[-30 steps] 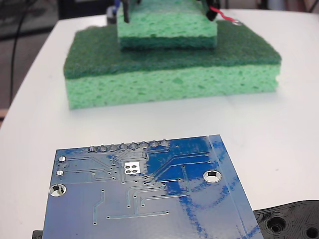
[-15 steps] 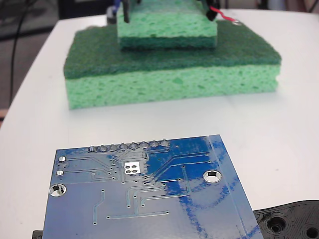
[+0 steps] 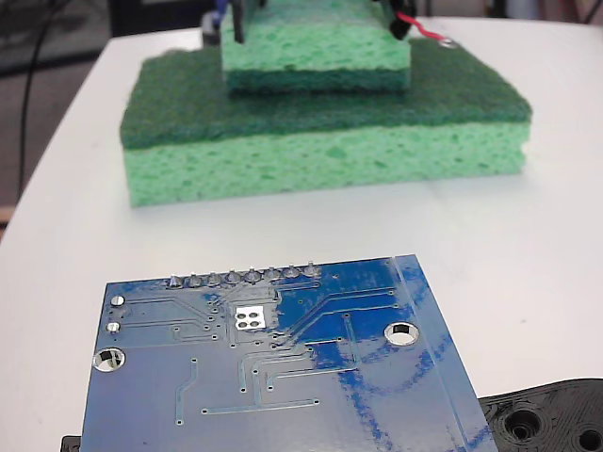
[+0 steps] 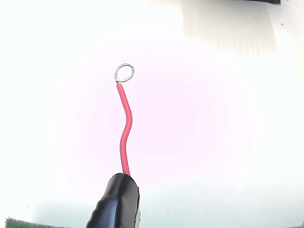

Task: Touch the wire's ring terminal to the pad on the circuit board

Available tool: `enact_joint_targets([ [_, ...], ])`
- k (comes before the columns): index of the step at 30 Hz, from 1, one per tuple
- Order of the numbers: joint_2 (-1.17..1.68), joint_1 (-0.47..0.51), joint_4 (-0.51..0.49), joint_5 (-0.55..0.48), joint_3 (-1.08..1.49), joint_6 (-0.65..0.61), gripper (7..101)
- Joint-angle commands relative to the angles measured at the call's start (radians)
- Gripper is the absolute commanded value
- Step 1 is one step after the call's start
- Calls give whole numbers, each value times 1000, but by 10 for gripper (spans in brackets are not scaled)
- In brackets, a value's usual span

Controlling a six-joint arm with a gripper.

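The blue circuit board (image 3: 273, 377) lies at the front of the fixed view, its small silvery pad (image 3: 249, 317) just below the row of solder bumps. Far behind it, at the top edge, two dark fingers (image 3: 237, 19) of my gripper (image 3: 317, 24) stand on either side of a small green sponge (image 3: 316, 52). The red wire (image 3: 419, 31) sticks out to the right from the right finger. Its ring terminal (image 3: 449, 41) is over the big sponge's dark top, well away from the board. In the wrist view the wire (image 4: 125, 128) rises from a black sleeve (image 4: 116, 202) to the ring terminal (image 4: 124, 72) against white.
The small sponge lies on a large green sponge (image 3: 320, 160) with a dark scouring top, at the back of the white table (image 3: 528, 235). A black plastic plate with holes (image 3: 546, 419) sits at the front right beside the board. The table's edge curves away at the left.
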Motion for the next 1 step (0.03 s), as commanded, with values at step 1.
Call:
enact_joint_targets([
  [1,2,0,-3,2,-5,0,1003],
])
